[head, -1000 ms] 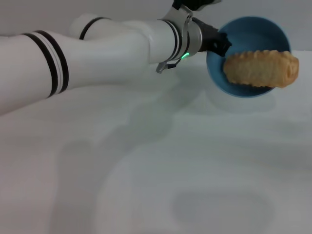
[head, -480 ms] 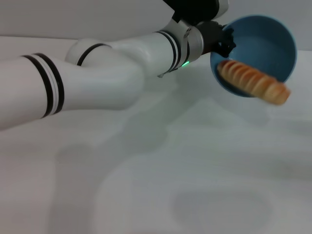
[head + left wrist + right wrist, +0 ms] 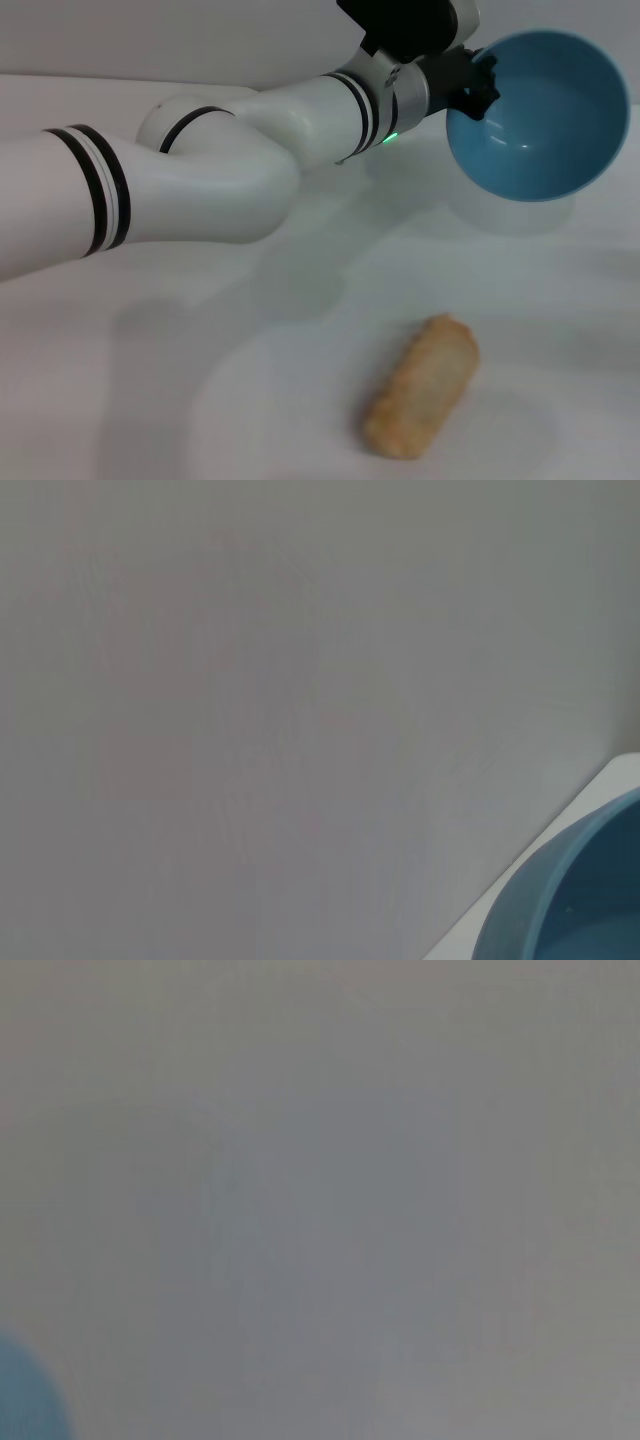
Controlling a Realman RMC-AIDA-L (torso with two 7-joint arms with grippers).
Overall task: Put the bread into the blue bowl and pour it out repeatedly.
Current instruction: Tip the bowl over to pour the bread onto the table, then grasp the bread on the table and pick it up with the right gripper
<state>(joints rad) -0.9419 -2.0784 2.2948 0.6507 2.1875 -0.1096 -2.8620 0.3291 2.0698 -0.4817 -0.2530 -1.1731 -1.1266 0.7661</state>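
So we've got the left gripper (image 3: 478, 82) clamped on the rim of the blue bowl (image 3: 540, 115), holding it up off the table (image 3: 150, 380) at the far right of the head view. The bowl is tipped right over on its side, its open mouth facing toward us, and its inside is bare. The bread (image 3: 422, 398) is lying on the table near the front edge, well apart from the bowl, below it and a bit to its left in the head view. It sits at a slant, one end pointing up toward the bowl. In the left wrist view we only catch a curved slice of the bowl's rim (image 3: 560, 900) in one corner, against a plain grey backdrop. We can't see the right gripper anywhere.
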